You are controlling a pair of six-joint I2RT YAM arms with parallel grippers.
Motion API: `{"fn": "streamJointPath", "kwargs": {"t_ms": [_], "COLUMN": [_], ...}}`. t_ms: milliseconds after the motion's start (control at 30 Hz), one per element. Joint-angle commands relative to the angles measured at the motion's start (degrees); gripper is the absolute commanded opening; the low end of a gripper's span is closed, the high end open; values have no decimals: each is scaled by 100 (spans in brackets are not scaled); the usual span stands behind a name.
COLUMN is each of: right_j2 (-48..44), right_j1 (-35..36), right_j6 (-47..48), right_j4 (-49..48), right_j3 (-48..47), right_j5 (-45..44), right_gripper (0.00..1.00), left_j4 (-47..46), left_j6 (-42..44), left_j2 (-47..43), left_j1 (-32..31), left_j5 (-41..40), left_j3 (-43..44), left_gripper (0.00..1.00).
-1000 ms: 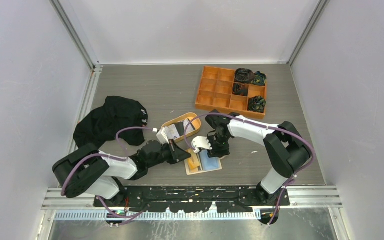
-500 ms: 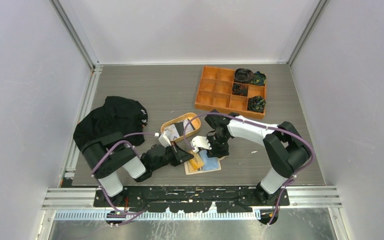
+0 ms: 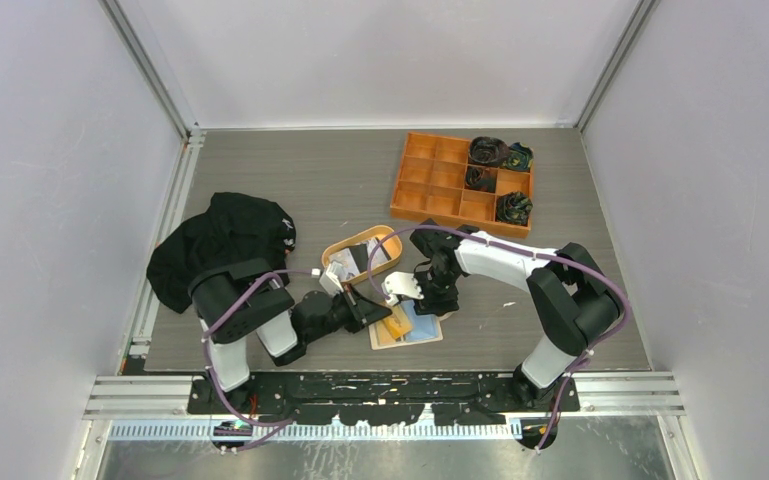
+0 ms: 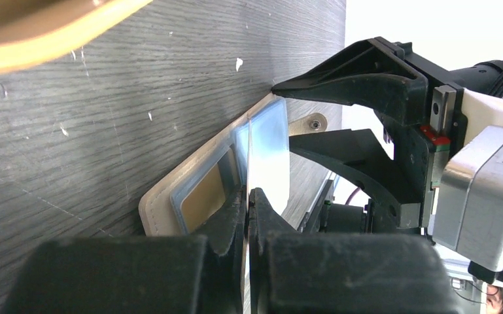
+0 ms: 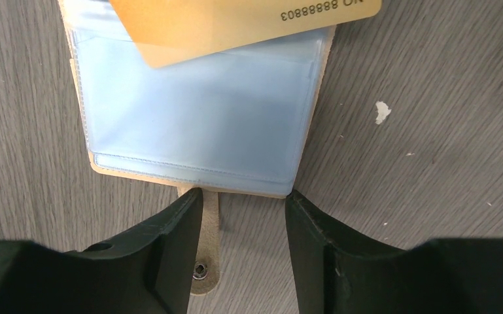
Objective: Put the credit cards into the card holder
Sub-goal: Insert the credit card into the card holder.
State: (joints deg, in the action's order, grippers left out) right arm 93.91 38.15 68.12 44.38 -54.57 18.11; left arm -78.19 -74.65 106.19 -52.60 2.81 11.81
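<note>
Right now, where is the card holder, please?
Top view: the card holder lies open, front centre, with the left gripper and right gripper at its edges.

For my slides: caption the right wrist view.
Open right pincer astride the snap tab of the card holder, gold card overlapping.

Card holder (image 3: 420, 330) on table (image 3: 310, 190), tray (image 3: 360, 236) just behind it.
</note>
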Motion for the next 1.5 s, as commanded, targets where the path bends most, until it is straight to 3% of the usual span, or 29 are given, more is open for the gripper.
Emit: {"fn": "streamJointPath", "kwargs": {"t_ms": [0, 300, 733, 1467], "right_j2": [20, -3, -34, 118], "right_j1": [42, 43, 55, 556], "right_j6": [-88, -98, -107, -641], "right_j4": [80, 81, 80, -543], "right_j3": [-142, -151, -147, -106], "right_j5": [200, 211, 211, -69], "right_gripper": [54, 54, 54, 54], "left_j4": [-327, -158, 1154, 1799], "left_j6": [-111, -421, -454, -265], "left_j2": [160, 350, -15, -240], "left_j1": [-102, -180, -187, -193], "left_j5": [77, 154, 385, 619], "left_j3": [34, 55, 321, 474], "left_gripper": [0, 0, 0, 0]}}
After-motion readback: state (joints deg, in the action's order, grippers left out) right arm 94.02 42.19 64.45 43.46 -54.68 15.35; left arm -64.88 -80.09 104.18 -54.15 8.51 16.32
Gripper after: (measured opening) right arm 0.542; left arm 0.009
